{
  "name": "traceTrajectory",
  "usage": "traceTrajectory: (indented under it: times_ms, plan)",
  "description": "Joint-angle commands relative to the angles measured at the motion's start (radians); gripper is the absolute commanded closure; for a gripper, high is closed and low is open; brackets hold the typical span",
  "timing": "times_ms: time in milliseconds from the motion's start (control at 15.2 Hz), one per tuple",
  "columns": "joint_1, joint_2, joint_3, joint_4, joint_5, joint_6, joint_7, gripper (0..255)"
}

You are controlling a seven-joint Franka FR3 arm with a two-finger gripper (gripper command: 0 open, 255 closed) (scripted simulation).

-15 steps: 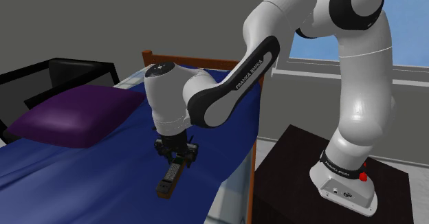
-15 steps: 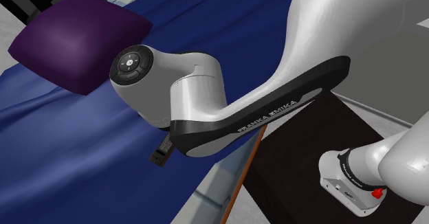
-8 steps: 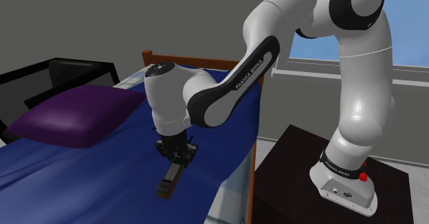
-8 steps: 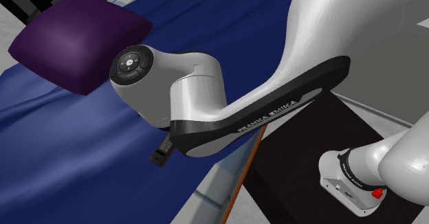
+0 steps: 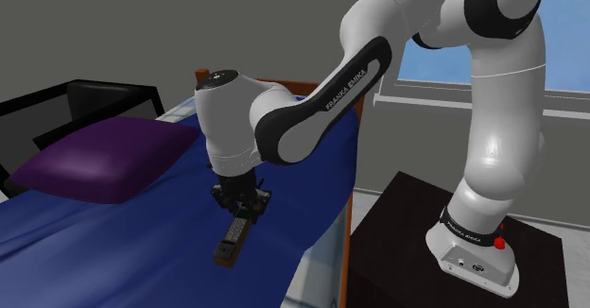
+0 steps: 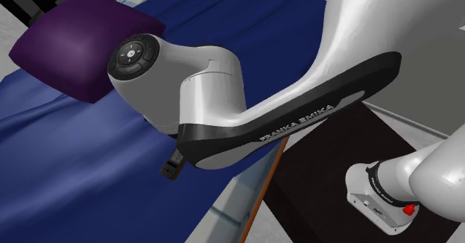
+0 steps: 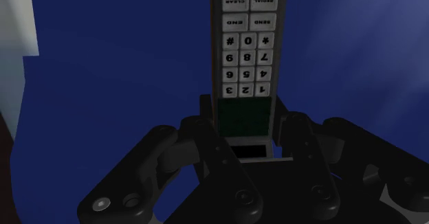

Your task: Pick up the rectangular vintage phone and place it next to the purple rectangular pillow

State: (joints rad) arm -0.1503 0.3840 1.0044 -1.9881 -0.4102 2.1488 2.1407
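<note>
The phone [image 7: 246, 51] is a long dark handset with a white keypad and a small dark screen. My gripper [image 7: 246, 130] is shut on its screen end, one finger on each long side. In the shoulder view the phone [image 5: 229, 242] hangs from the gripper [image 5: 238, 212] just over the blue bedsheet [image 5: 142, 249], near the bed's edge on the stand side. The purple pillow [image 5: 95, 160] lies further along the bed, toward that view's left. In the second exterior view the phone's end [image 6: 174, 165] pokes out under the arm, with the pillow [image 6: 78, 44] at the upper left.
The bed has a wooden headboard post [image 5: 202, 76] behind the arm. Black furniture [image 5: 104, 98] stands behind the pillow. The dark stand [image 5: 397, 231] sits close to the bed's side, with a narrow gap between them. A window [image 5: 567, 42] is at the back right.
The fingers closed onto the phone. The hand has since risen slightly and shifted toward the shoulder view's left, taking the phone with it.
</note>
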Motion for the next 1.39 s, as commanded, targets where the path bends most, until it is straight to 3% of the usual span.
traceTrajectory:
  times_ms: [0,1320]
  plan:
    - [-0.012,-0.018,0.014,0.008,0.02,-0.019,-0.013,255]
    - [-0.094,-0.155,0.107,0.156,0.173,-0.235,-0.116,255]
